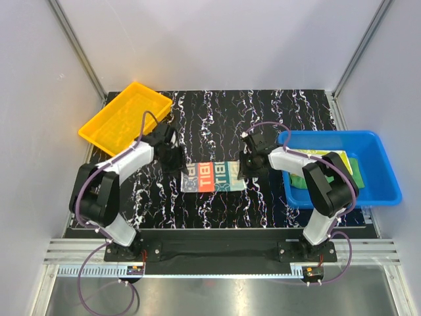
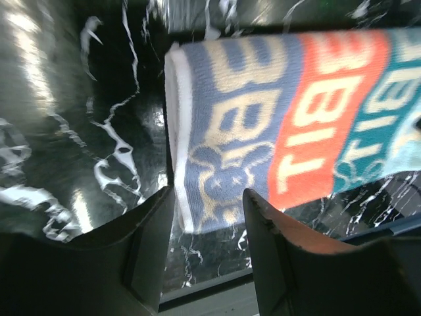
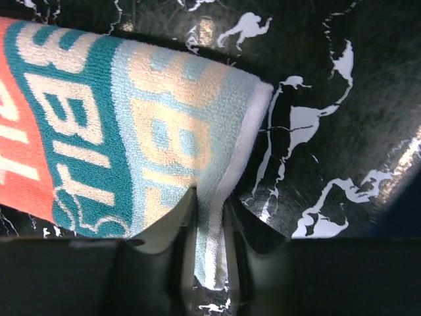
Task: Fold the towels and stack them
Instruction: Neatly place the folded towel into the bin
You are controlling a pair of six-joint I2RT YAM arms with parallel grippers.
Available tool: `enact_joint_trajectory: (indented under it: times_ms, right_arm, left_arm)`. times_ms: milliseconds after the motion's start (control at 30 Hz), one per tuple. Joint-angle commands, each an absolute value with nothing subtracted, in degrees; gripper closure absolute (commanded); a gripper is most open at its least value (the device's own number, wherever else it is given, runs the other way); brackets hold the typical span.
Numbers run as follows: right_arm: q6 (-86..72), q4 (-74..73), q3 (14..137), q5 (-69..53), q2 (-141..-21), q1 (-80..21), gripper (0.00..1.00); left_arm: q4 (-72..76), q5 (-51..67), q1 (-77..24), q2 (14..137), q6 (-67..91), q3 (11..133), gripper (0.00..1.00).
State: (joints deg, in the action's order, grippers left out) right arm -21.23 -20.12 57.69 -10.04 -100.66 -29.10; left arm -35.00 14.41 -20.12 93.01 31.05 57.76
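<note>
— Teal-and-orange towel (image 1: 214, 176): where is it seen?
— Mid-tabletop (image 1: 217, 108), between the arms. Only from the right wrist is its hem seen pinched by the right end effector (image 3: 209, 197). The left end effector (image 2: 207, 197) is spread about the other end's corner.
— Room?
— Bare tabletop is seen beyond its far edge. The green towel (image 1: 301, 179) and yellow towel (image 1: 339, 161) in the bin (image 1: 385, 192) are shown from above only.

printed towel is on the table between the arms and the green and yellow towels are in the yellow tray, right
No: the green towel and yellow towel lie in the blue bin, not the yellow tray, as the top view shows. The printed towel part is right.
</note>
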Motion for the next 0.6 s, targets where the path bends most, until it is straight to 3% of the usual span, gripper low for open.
enact_joint_trajectory:
  times_ms: [0, 167, 433, 567]
  right_arm:
    - [-20.57, -19.95, 54.85, -10.11, -100.9, -29.36, 0.78]
    - [-18.98, -21.7, 55.28, -10.46, -97.74, -29.35, 1.0]
    - [-24.96, -22.67, 49.22, -7.83, -85.79, -29.44, 1.0]
    - [-23.91, -31.45, 52.02, -2.04, -82.44, -29.44, 1.0]
  left_arm:
    - [-41.56, 7.83, -19.34, 86.4, 25.42, 67.57, 0.48]
    - [-46.23, 2.82, -17.41, 83.5, 20.49, 74.44, 0.45]
    - [-42.1, 8.7, -14.41, 79.11, 20.21, 70.94, 0.41]
    - [-39.91, 11.77, -14.24, 79.01, 19.43, 68.65, 0.4]
